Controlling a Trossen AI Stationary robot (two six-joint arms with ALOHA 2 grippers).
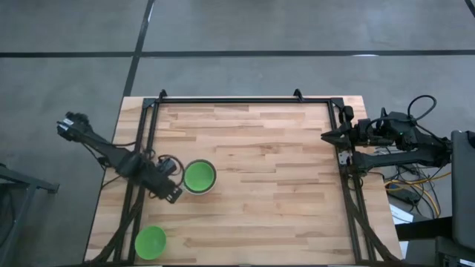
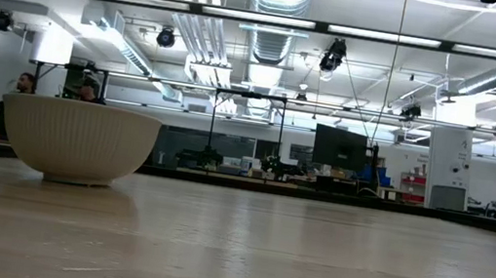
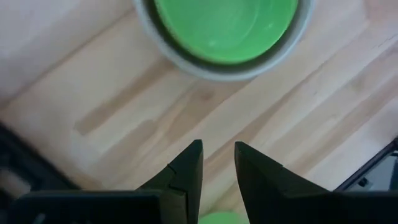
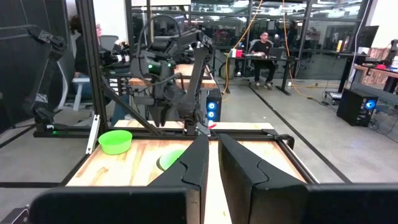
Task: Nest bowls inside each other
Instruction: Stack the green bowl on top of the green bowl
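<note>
Left hand [image 1: 175, 187] just beside nested bowls [image 1: 200, 176]; apparently apart.

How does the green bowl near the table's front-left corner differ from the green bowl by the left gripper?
The corner green bowl sits alone on the wood, while the nested green bowl sits inside a pale grey-white bowl. The corner one lies clear of the arms; the nested one lies just beyond the left gripper, whose fingers hold nothing. Both are bright green, round and upright.
</note>
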